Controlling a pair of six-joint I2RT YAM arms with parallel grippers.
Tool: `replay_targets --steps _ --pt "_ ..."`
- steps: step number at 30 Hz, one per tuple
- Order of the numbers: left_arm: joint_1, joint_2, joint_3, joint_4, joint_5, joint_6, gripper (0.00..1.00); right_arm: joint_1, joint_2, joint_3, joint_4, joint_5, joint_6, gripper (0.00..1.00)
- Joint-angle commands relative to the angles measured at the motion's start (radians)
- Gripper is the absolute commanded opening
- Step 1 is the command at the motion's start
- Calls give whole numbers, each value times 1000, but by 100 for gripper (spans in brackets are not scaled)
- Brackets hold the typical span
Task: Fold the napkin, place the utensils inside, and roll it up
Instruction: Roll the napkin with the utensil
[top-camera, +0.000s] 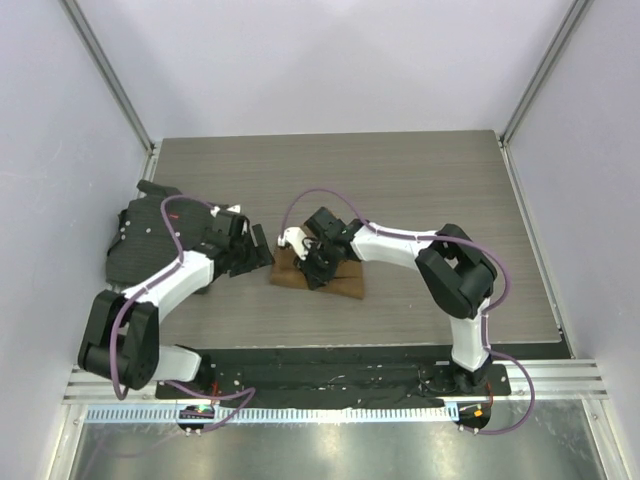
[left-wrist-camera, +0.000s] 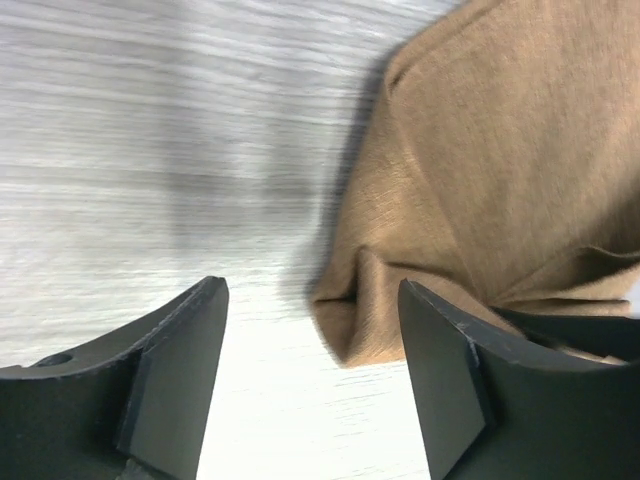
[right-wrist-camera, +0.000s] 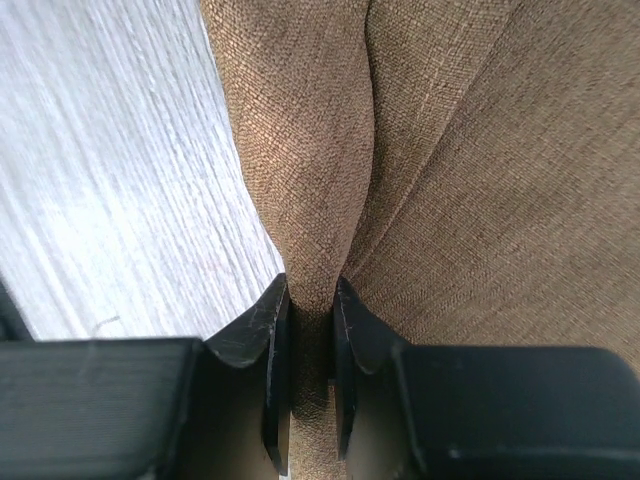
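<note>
Desk (top-camera: 400, 180) is grey wood-grain, walled on 3 sides. A dark mat (top-camera: 135, 245) lies behind and outboard of the left tool (top-camera: 262, 250), partly under that arm's forearm, well apart from the napkin (top-camera: 345, 285). A purple cable (top-camera: 322, 191) loops up over the right arm's wrist, just behind the right tool (top-camera: 318, 262). Nothing sits between the 2 tools except cloth. The tan-brown napkin is mid-desk, bunched and folded over, directly under the right tool and just ahead of the left tool's tips. From top cam most of the cloth is covered by the right wrist, so only its near edge and corners show. The inside of the folds isn't visible in any view. A small white bit beside the right wrist is too small to make out. The left wrist view is motion-blurred at the desk and cuts the napkin off at the right and top edges. In that view the left tool (left-wrist-camera: 312, 300) has its fingers (left-wrist-camera: 175, 380) wide apart and grips nothing. A puckered napkin corner lies in the gap, nearer the right-hand finger, and cloth runs behind that finger; can't tell if it touches. The right tool (right-wrist-camera: 310, 290) is nearly closed, its pads pinching a raised ridge of napkin. The fold runs straight ahead from the tips, w/ flat cloth to its right and bare desk to its left.
</note>
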Motion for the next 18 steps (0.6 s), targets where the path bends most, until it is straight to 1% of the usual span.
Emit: replay_targets --steps 1,3,4,7,10,11,14,18 --pt "2 -85 -61 -20 -96 -11 74 -47 57 61 -142 -213 42 14" --pt "2 -143 -91 26 -66 -12 75 -65 95 92 -172 -274 51 14" --pt "2 -166 -119 45 -59 -11 75 -84 107 127 -206 -334 56 14" --pt "2 -241 -188 140 31 1 76 -124 170 208 -289 -441 62 14" --pt "2 -278 -228 217 77 8 76 -154 242 279 -352 -532 68 14" --pt "2 -281 -245 230 85 9 76 -174 258 293 -361 -584 72 15" --pt "2 -265 -266 286 102 11 76 -199 321 340 -392 -633 100 15" --pt "2 -219 -269 350 100 17 73 -211 382 385 -424 -661 100 15"
